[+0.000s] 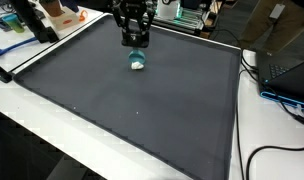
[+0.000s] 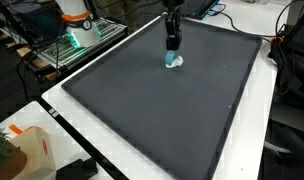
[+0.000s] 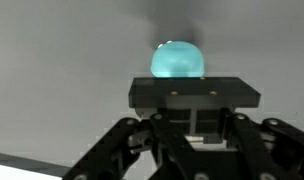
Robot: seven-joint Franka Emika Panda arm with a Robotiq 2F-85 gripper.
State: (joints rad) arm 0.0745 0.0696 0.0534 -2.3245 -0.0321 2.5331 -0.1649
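ball: small teal ball held up above the dark mat near its far edge, in the jaws
jaws: pulled in narrow, pointing straight down, tips at the top of the ball in both exterior views
hard to tell: how firmly they pinched the ball, too small to see
hidden: wrist view had a black block covering the ball's lower half, tips weren't visible
cut off: white bench and the blurry clutter at the back ran out of frame
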